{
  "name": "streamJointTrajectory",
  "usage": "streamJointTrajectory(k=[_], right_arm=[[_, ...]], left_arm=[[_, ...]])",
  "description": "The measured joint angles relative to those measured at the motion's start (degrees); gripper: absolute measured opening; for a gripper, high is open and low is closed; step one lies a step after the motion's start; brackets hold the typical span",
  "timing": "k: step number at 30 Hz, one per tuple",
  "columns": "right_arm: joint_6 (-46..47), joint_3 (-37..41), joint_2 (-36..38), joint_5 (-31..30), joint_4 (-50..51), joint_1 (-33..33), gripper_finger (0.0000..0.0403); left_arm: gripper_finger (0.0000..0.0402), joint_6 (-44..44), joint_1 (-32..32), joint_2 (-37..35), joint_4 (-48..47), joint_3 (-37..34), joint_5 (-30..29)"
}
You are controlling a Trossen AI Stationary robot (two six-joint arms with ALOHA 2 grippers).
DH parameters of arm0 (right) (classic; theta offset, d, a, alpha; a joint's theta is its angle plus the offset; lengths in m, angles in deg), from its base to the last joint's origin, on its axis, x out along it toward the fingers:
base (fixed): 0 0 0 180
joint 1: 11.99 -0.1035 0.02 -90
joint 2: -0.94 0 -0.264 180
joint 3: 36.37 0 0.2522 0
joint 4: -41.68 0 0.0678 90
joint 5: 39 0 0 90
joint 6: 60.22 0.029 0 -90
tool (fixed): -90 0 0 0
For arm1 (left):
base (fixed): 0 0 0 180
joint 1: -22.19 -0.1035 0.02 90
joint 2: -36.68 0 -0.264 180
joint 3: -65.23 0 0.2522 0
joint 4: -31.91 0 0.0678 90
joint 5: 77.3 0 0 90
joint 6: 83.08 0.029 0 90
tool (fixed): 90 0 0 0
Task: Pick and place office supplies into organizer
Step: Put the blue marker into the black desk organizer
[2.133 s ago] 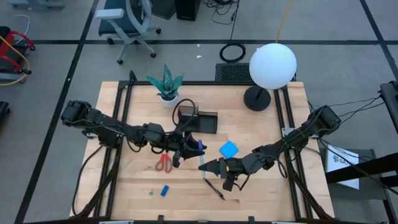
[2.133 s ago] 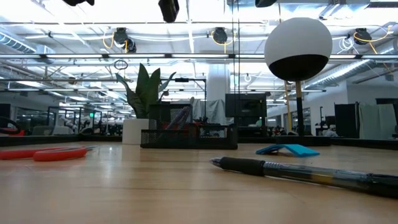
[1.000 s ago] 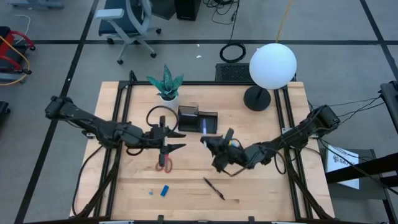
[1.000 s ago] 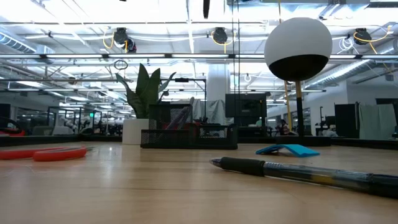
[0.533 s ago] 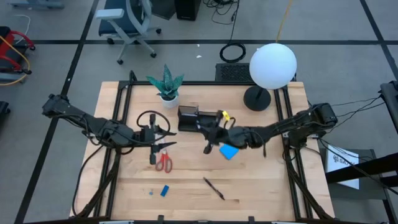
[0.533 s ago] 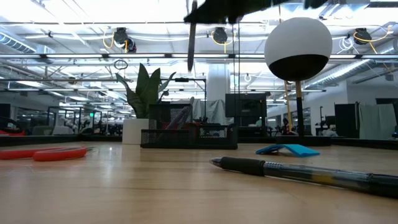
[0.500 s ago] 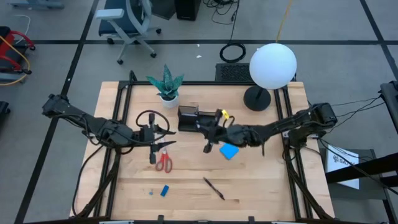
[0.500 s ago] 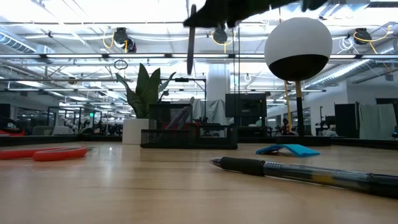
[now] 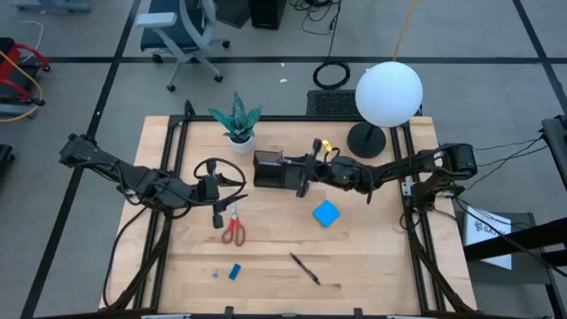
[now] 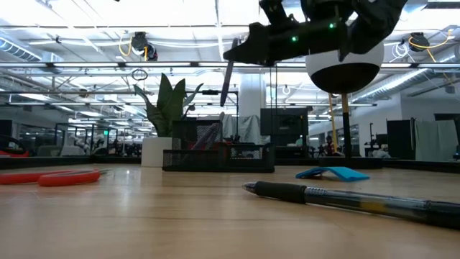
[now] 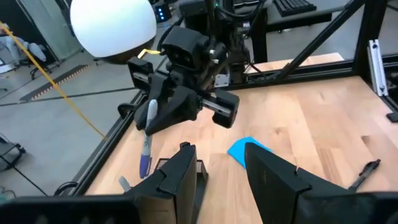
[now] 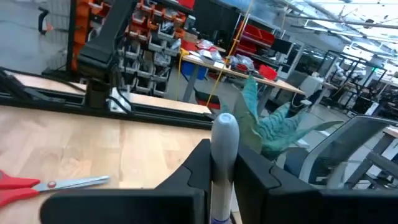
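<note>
My right gripper [image 9: 306, 175] hovers over the black organizer [image 9: 282, 170], shut on a grey-and-purple pen [image 11: 148, 138]. In the low view that pen [image 10: 227, 80] hangs above the organizer [image 10: 219, 152]. My left gripper [image 9: 217, 191] is open and stays just on the far side of the red-handled scissors [image 9: 233, 229], touching nothing. The blue notepad [image 9: 326, 213], a black pen [image 9: 304, 268] and a small blue block [image 9: 235, 271] lie flat on the table. My right gripper [image 12: 222, 169] pinches the pen between its two fingers by the grey upper part [image 12: 224, 134]. The fingers [image 11: 163, 109] come from the table's right, nearly level, and lie across the pen. The pen is lifted clear and hangs almost upright, its purple end [image 11: 145, 165] pointing down.
A potted plant [image 9: 236, 120] stands beyond the organizer toward the far left. A lamp with a white globe [image 9: 388, 92] and a round black base [image 9: 365, 139] stands at the far right. Bare wood lies along the near edge around the black pen.
My right gripper has carried the pen from the middle of the table toward the far edge, to a spot above the organizer, and has come lower; the pen now hangs slightly tilted. My left gripper has drawn back a little toward the table's left edge.
</note>
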Motion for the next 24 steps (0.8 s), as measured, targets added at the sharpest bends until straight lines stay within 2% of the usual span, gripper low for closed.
streamJointTrajectory(k=[5, 9, 13, 15, 21, 24], right_arm=[[1.39, 0.15, 0.0, 4.76, -1.71, 2.65, 0.0033], [1.52, 0.15, 0.0, 5.56, -1.54, 4.82, 0.0033], [3.15, 0.13, -0.58, 9.65, -2.98, 7.04, 0.0033], [3.17, 0.09, -1.51, 9.8, -4.09, 7.56, 0.0033], [3.97, -4.32, -8.16, 12.71, -3.69, 7.96, 0.0033], [2.98, -6.99, -10.45, 12.5, -0.52, 7.71, 0.0033]], left_arm=[[0.0145, 1.12, -0.85, 0.01, 0.02, 0.0, -3.84], [0.0145, 1.17, -3.64, 0.02, -0.18, -0.12, -3.41], [0.0145, 2.94, -7.94, 0.04, 4.75, -3.44, -0.11], [0.0145, 3.71, -10.71, 0.04, 7.08, -5.02, 1.73], [0.0145, 3.47, -18.39, -0.64, 13.83, -8.45, 14.65], [0.0145, 1.91, -20.26, -1.19, 13.61, -9.44, 17.38]])
